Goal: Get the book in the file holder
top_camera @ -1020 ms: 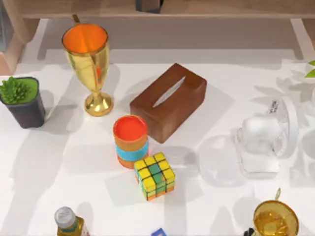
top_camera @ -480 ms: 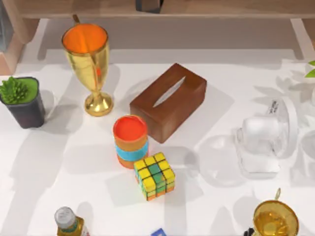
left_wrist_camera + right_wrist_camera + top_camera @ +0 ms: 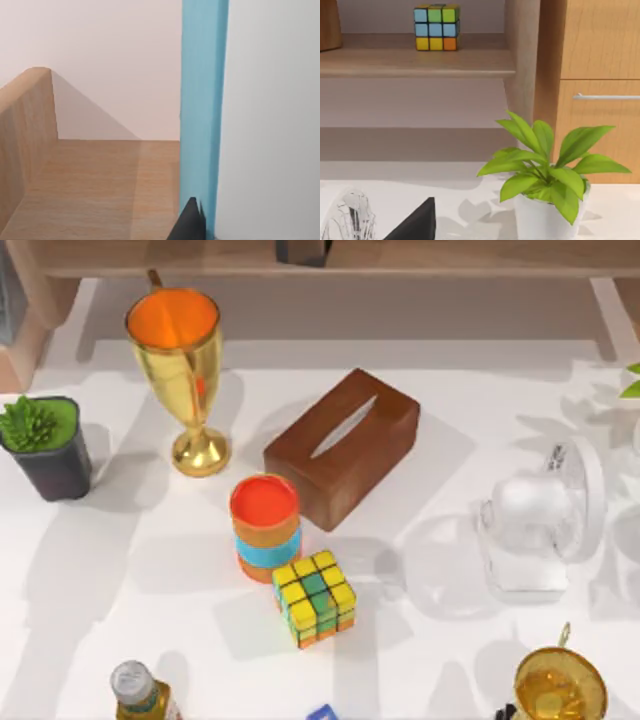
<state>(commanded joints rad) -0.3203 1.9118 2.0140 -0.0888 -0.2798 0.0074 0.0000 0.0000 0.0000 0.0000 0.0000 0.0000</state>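
Across the last 1 second nothing on the table has shifted in the top view: the tissue box, the cube, the striped can and the 2 gold cups sit exactly as they did. From that I judge the work is going on away from the table, or has paused. The left wrist view supports this. A dark tip of the left gripper lies right against a tall blue edge with a broad white face beside it, which I take to be the book. It stands upright over a wooden floor with a wooden side wall. That may be the file holder, so the book may already be in it or about to go in, but I cannot tell which. I also cannot tell whether the left gripper clamps the book or merely touches it, since most of it is cut off at the frame edge. The book runs out of frame at top and bottom. The right gripper appears as 1 dark corner near a leafy plant, facing a shelf with a second cube; its opening cannot be told, and it looks idle.
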